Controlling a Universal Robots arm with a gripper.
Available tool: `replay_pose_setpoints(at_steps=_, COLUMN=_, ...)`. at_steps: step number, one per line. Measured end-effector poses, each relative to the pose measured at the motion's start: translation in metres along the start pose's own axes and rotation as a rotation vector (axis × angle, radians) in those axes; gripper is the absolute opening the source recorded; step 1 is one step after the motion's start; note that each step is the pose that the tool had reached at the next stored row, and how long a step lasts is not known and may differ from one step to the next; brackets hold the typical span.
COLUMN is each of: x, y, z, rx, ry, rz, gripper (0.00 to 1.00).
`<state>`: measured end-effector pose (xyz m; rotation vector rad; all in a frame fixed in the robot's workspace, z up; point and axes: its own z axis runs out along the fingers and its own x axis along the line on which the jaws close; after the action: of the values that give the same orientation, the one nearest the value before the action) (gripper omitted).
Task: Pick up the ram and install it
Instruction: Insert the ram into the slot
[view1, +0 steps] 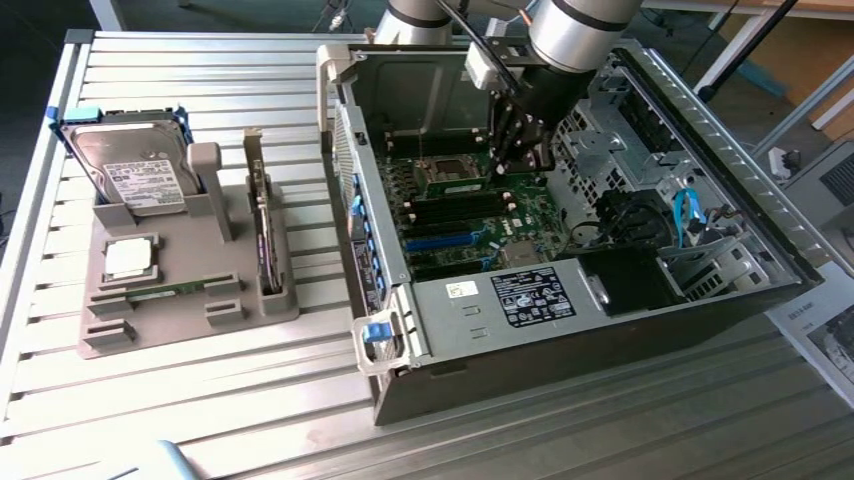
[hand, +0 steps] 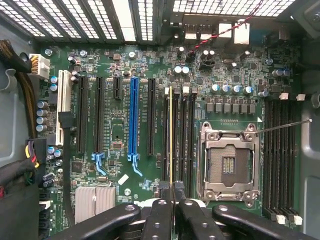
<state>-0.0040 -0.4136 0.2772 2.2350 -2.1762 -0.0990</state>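
Note:
The ram (hand: 171, 135) shows edge-on as a thin yellowish-green strip, gripped between the fingers (hand: 159, 215) of my gripper (hand: 172, 192), which is shut on it. It lines up with the black memory slots (hand: 182, 135) beside the open processor socket (hand: 229, 162) on the motherboard (hand: 120, 65). Whether it touches a slot I cannot tell. In the exterior view my gripper (view1: 514, 150) reaches down inside the open computer case (view1: 561, 340). A second green stick (view1: 167, 290) lies on the grey holder (view1: 174, 320).
The holder on the exterior view's left also carries a hard drive (view1: 134, 170), a square silver processor chip (view1: 127, 258) and an upright expansion card (view1: 271, 250). Case walls, cables (view1: 687, 215) and a drive cage (view1: 727, 265) surround the motherboard.

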Motion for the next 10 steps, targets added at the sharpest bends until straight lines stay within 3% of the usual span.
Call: replay_pose_setpoints(at_steps=10, x=0.0000, y=0.0025, z=0.0016, rx=0.0000, ry=0.0000, rz=0.000, gripper=0.12)
